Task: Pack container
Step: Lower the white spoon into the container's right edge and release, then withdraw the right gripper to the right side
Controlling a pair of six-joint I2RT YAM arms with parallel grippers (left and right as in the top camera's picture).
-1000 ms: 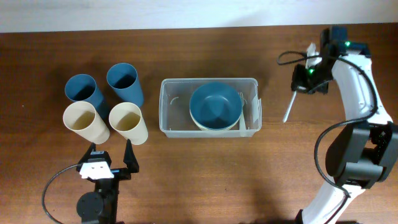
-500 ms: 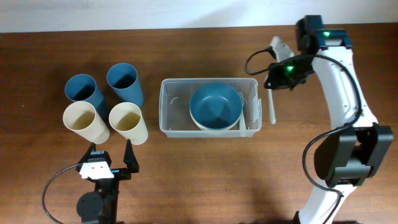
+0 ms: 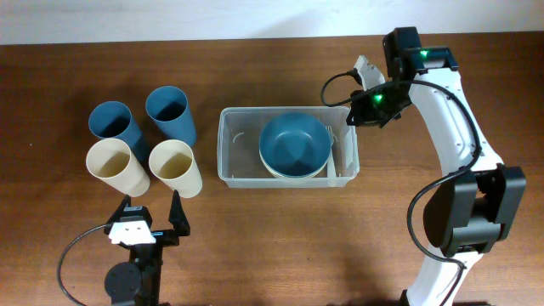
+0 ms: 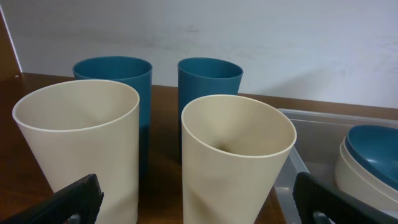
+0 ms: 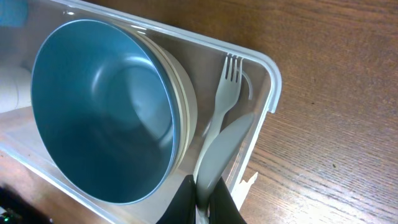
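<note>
The right gripper (image 5: 204,204) is pinched tight on a pale plastic knife (image 5: 224,146) over the clear rectangular plastic container (image 3: 236,157).
The container stands mid-worktop, nearer the far edge, holding a round blue bowl (image 3: 293,144) nested in a round cream bowl (image 5: 188,109); the knife's blade overlaps a pale plastic fork (image 5: 229,78) lying along its right wall. By the near edge, the left gripper (image 3: 153,214) gapes wide, empty.

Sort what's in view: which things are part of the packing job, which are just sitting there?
In the job: container; blue bowl stacked on cream bowl inside it; fork lying in it; knife gripped by right gripper at its right end.
Sitting about for now: blue cups and cream cups left of the container, untouched; left gripper, open, near them.
</note>
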